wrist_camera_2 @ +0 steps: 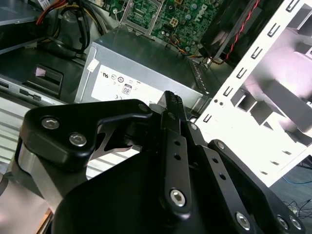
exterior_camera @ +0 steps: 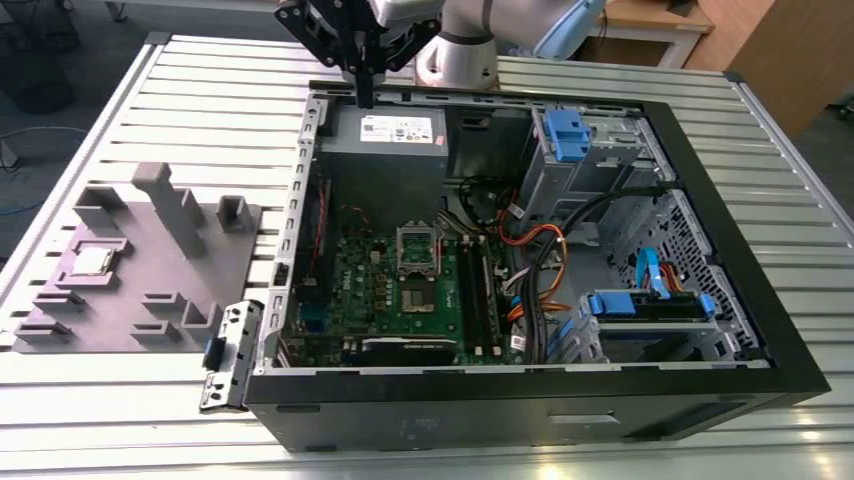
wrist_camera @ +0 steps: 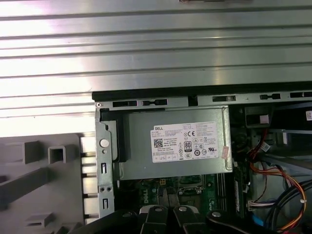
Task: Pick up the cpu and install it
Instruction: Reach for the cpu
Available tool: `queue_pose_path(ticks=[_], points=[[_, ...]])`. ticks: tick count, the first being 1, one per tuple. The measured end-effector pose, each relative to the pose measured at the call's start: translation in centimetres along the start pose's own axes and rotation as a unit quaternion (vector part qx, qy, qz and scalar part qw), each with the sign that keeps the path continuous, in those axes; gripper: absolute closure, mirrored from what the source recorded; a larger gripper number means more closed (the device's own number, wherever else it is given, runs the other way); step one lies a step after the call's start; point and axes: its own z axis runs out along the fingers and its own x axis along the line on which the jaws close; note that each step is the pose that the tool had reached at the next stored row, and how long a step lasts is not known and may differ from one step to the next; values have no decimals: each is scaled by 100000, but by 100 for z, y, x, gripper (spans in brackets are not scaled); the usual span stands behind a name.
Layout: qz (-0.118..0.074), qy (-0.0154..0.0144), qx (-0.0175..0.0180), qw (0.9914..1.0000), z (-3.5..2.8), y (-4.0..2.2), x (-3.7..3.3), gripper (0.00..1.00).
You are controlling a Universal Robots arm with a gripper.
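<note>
The slatted metal table (exterior_camera: 120,405) carries everything. On it lies an open black computer case (exterior_camera: 534,410), and on the exterior view's left of the case sits a grey tray (exterior_camera: 140,290) with moulded blocks.

The robot arm comes in over the far edge of the case. Its gripper (exterior_camera: 363,98) hangs above the case's rear wall, just over the grey power supply (exterior_camera: 387,140). In both wrist views the jaws stand closed together with nothing between them, and the power supply's labelled face (wrist_camera: 170,146) lies directly below the fingertips (wrist_camera_2: 173,100).

Nearer the front of the case, beyond the power supply, lies the green motherboard (exterior_camera: 380,290) with the silver-framed socket (exterior_camera: 418,280) near its middle. Two blue drive caddies (exterior_camera: 567,135) stand toward the exterior view's right. Orange and black cables (exterior_camera: 534,250) loop between them and the board.

A grey hinged latch bracket (exterior_camera: 230,355) hangs off the case's near corner, beside the tray.

The cpu (exterior_camera: 91,262) rests flat in a recess of the tray, toward the exterior view's left. It is well apart from the gripper. The tray's tall upright blocks (exterior_camera: 167,205) and the case's side wall stand between the cpu and the socket.
</note>
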Motion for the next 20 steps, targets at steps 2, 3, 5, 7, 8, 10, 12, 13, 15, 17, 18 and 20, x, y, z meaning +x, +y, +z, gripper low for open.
queue_pose_path(ticks=[2,3,5,7,8,10,12,13,15,17,18,20], points=[[0,-6,1,100000,-1,-2,25,89],[2,-11,0,100000,-1,-3,39,89],[-4,-23,-3,100000,-2,-5,70,89],[-6,-35,-2,100000,-4,-8,102,89],[-6,-42,-5,100000,-4,-9,119,89],[-3,-63,-7,100000,-5,-12,155,89],[-2,-89,-7,100000,-7,-15,194,89],[-5,-100,-9,100000,-8,-16,211,89],[-6,-123,-8,100000,-9,-18,243,89],[-9,-152,-7,100000,-10,-21,274,89],[-11,-168,-14,100000,-10,-22,290,89],[-6,-184,-13,100000,-11,-24,314,89]])
